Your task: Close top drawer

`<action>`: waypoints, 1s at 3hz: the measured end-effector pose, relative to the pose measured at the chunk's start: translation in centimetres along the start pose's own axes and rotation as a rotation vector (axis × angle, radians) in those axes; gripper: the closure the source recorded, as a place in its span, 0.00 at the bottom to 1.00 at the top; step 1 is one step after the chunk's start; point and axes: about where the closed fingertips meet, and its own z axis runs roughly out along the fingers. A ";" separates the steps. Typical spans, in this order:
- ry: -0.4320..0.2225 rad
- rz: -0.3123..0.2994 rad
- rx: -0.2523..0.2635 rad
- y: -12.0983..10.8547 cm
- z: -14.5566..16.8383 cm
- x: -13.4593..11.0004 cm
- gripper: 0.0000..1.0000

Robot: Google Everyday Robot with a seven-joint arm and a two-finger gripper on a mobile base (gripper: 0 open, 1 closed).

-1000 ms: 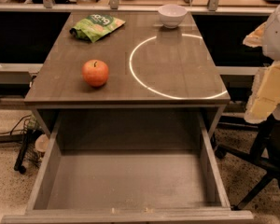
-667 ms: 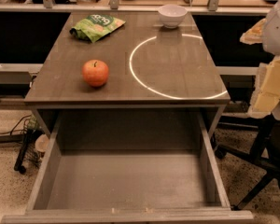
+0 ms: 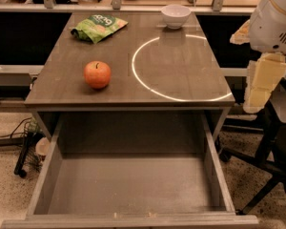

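Observation:
The top drawer is a wide, deep grey box pulled far out from under the grey tabletop. It is empty inside. Its front panel runs along the bottom edge of the view, and the handle is out of view. My arm stands at the right edge, beside the table's right side and above the drawer's level. Its cream-coloured gripper hangs down there, apart from the drawer.
On the tabletop lie a red apple, a green snack bag and a white bowl. A black office chair stands to the right of the drawer. Cables and a small cart sit on the floor at left.
My arm at the right edge has shifted slightly to the left. The drawer and the things on the table have not moved.

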 end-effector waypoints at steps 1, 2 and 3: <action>-0.001 -0.001 0.002 -0.1 0.0 0.0 0.00; 0.004 0.007 -0.025 -0.5 0.1 -0.2 0.00; 0.010 0.030 -0.057 -1.2 0.3 -0.5 0.00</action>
